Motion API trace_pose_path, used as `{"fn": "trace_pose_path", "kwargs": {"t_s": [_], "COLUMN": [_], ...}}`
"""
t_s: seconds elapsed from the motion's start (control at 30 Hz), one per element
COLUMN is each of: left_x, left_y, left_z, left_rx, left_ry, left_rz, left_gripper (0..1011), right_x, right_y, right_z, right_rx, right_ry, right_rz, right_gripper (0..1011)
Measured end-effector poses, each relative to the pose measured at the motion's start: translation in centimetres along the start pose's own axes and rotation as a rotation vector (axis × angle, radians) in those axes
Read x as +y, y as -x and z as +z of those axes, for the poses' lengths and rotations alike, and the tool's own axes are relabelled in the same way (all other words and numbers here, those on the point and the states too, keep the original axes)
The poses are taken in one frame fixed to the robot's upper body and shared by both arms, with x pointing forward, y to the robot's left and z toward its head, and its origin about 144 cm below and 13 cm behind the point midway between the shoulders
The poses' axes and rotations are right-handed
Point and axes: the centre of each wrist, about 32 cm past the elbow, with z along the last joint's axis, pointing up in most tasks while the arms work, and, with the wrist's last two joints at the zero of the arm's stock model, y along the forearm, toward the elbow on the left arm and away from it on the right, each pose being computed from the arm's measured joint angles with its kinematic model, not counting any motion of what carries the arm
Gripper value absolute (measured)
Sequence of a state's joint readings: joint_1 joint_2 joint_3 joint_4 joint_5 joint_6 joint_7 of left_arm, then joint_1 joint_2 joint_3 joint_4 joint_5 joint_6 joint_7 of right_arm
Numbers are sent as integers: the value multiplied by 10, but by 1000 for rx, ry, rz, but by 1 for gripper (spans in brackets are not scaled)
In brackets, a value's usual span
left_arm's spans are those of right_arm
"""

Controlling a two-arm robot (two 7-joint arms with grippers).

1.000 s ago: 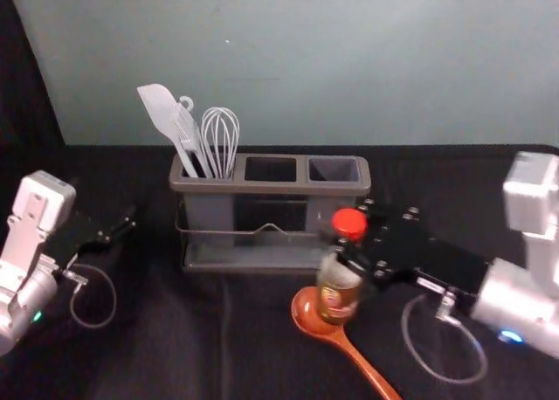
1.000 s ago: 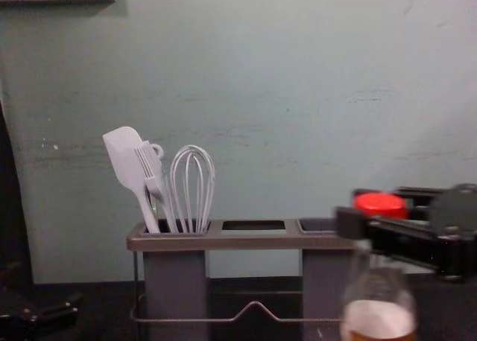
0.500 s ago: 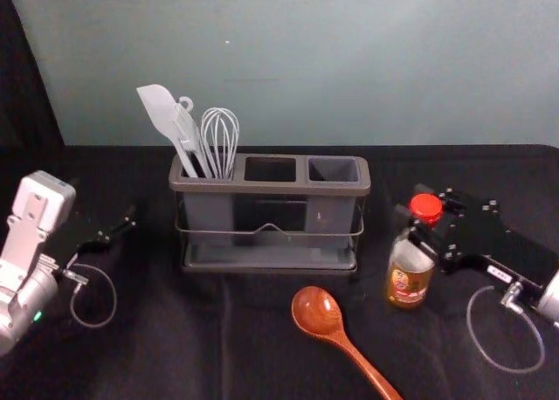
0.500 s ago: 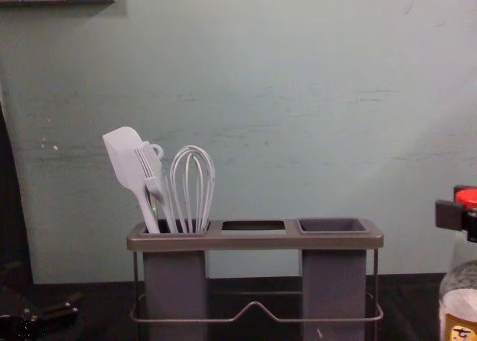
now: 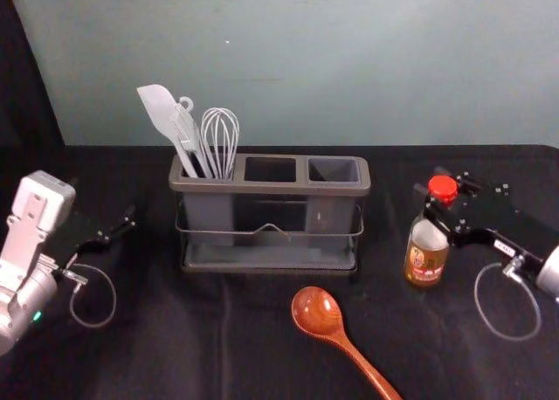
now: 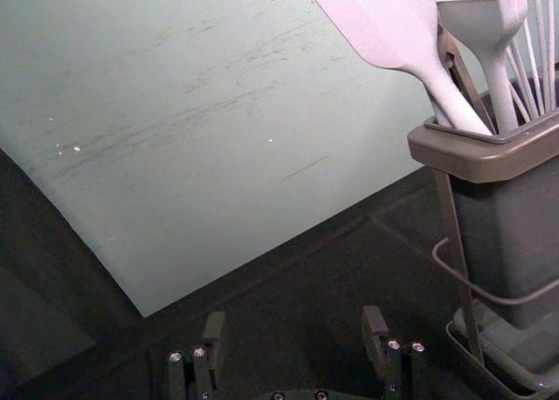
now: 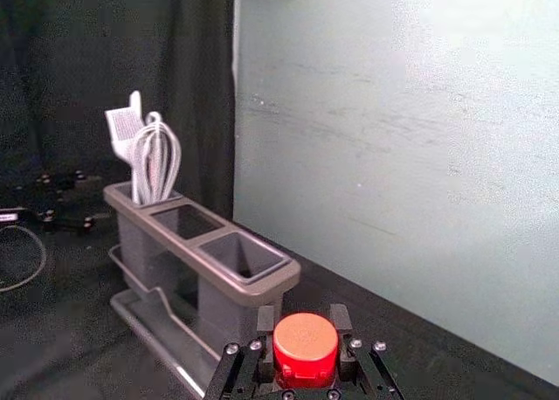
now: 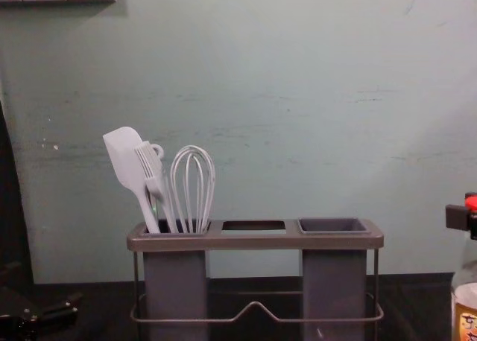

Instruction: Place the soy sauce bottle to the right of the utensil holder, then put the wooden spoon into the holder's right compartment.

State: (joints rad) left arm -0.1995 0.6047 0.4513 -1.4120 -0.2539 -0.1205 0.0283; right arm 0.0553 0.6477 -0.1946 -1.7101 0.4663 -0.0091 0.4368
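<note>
The soy sauce bottle (image 5: 426, 247), red-capped with an amber label, is upright to the right of the grey utensil holder (image 5: 271, 188). My right gripper (image 5: 437, 203) is closed around its neck just under the cap; in the right wrist view, the right gripper (image 7: 304, 330) has a finger on each side of the red cap (image 7: 306, 343). Whether the bottle's base touches the table, I cannot tell. The wooden spoon (image 5: 318, 313) lies in front of the holder, handle toward the near right. Parked at the left, my left gripper (image 5: 120, 229) is open, as the left wrist view shows (image 6: 295, 334).
A white spatula (image 5: 162, 113), a brush and a whisk (image 5: 220, 138) stand in the holder's left compartment. Its middle and right (image 5: 334, 168) compartments hold nothing visible. Black cloth (image 5: 175, 339) covers the table, and a pale wall (image 5: 349, 68) rises behind.
My right gripper has carried the bottle rightward, from above the spoon's bowl to beside the holder, with a small further shift right lately. The spoon's bowl is uncovered. The left arm has stayed still.
</note>
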Motion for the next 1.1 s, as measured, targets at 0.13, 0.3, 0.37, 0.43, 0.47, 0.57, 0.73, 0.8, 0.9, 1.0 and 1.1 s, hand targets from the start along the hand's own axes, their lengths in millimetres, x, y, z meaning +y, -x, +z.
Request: {"fn": "trace_pose_path", "kwargs": {"t_s": [0.13, 0.3, 0.37, 0.43, 0.47, 0.57, 0.73, 0.8, 0.9, 1.0, 1.1], "left_x": [0, 0, 0, 0, 0, 0, 0, 0, 0, 0, 0], "left_y": [0, 0, 0, 0, 0, 0, 0, 0, 0, 0, 0], "left_z": [0, 0, 0, 0, 0, 0, 0, 0, 0, 0, 0], "left_rx": [0, 0, 0, 0, 0, 0, 0, 0, 0, 0, 0], "left_ry": [0, 0, 0, 0, 0, 0, 0, 0, 0, 0, 0], "left_rz": [0, 0, 0, 0, 0, 0, 0, 0, 0, 0, 0], "left_gripper": [1012, 1012, 1011, 1012, 1012, 1011, 1011, 1011, 1012, 1011, 1011], "right_x": [9, 20, 26, 29, 33, 40, 47, 50, 52, 55, 58], "right_y": [-7, -13, -16, -17, -19, -21, -22, -22, -23, -23, -23], "right_z": [-2, -2, -4, -4, -4, -5, -6, -7, -9, -11, -16], "right_rx": [2, 14, 19, 23, 28, 30, 23, 24, 26, 27, 29], "right_ry": [-4, -6, -3, -5, -6, -6, 11, 18, 24, 32, 37], "right_rz": [-11, -12, -12, -11, -12, -11, -15, -19, -22, -24, -28], "right_gripper": [381, 381, 381, 381, 381, 381, 381, 382, 381, 381, 382]}}
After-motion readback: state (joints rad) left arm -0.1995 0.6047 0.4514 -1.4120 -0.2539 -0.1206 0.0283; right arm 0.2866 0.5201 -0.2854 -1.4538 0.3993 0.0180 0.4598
